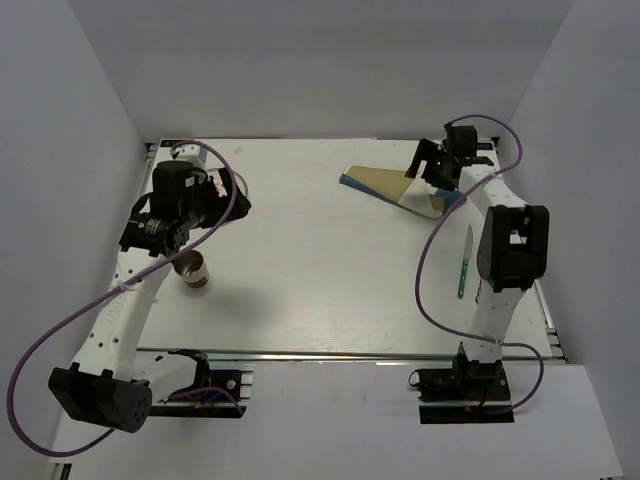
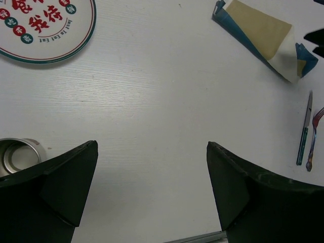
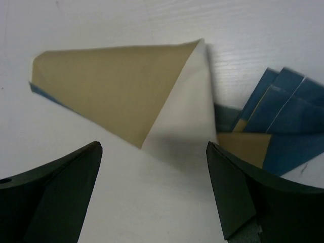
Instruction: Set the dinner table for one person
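Dinner table (image 1: 310,250): big white rectangular top with a metal rail on the near edge, spread beneath both sets of fingers. Left gripper (image 2: 152,147) fingers were spread wide, holding nothing. Right gripper (image 3: 154,147) fingers were also spread, holding nothing. Folded blue-and-tan placemat (image 3: 116,91) lay just ahead of the right fingers. Plate (image 2: 45,25) sat well ahead-left of the left fingers, with red Chinese characters; its small rim lettering began with "Just". Metal cup (image 2: 17,154) sat just outside the left-hand finger. Knife (image 2: 304,131) and fork (image 2: 314,136) lay ahead-right.
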Robot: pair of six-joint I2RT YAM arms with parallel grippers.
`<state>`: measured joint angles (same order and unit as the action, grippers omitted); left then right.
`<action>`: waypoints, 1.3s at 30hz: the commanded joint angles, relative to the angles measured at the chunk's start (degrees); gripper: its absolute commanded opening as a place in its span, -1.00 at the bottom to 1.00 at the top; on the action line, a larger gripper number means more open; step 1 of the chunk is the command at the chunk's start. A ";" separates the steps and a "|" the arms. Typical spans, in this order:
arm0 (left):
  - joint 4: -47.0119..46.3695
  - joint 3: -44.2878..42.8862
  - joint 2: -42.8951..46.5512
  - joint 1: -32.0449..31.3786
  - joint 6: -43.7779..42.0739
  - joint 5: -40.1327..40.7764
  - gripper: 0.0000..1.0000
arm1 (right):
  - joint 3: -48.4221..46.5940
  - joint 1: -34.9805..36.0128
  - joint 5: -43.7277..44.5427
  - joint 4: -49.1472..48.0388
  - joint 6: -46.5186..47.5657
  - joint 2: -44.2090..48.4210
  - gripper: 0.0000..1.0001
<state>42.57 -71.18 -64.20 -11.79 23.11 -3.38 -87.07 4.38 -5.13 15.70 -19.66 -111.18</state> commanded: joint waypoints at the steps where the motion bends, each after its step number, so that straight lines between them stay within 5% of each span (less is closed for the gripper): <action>1: 0.15 -0.89 1.01 -0.68 -1.67 -4.18 0.96 | -11.08 -2.09 -3.40 2.03 4.98 -6.58 0.78; 9: -0.47 -0.19 -0.74 -0.69 -2.46 -7.61 0.96 | -25.59 -3.59 -8.40 6.70 9.20 -21.53 0.69; 18: -0.38 -0.63 -2.68 -0.69 -2.72 -7.70 0.96 | -35.10 -3.59 -10.87 9.43 9.11 -27.52 0.26; 21: -0.38 -0.63 -3.03 -0.69 -2.90 -7.61 0.96 | -34.05 -5.35 -12.36 8.12 8.41 -26.64 -0.27; 22: -0.29 -0.63 -3.21 -0.69 -2.81 -7.61 0.96 | -33.70 -5.35 -12.89 7.59 7.80 -26.03 -0.99; 28: -0.47 -1.24 -4.17 -0.69 -2.64 -7.61 0.96 | -23.96 -4.47 -19.47 -2.77 5.60 -14.79 -1.00; 38: -1.08 -2.12 -4.88 -0.69 -1.40 -5.15 0.96 | 10.22 5.98 -25.37 -23.25 5.07 10.70 -1.00; 39: -1.17 -1.78 -4.79 -0.69 -1.40 -5.15 0.96 | 17.30 6.42 -25.81 -24.92 4.81 12.28 -0.68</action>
<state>42.13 -71.22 -69.60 -12.23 21.47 -9.26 -80.38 8.56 -27.55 -2.76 -14.55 -101.06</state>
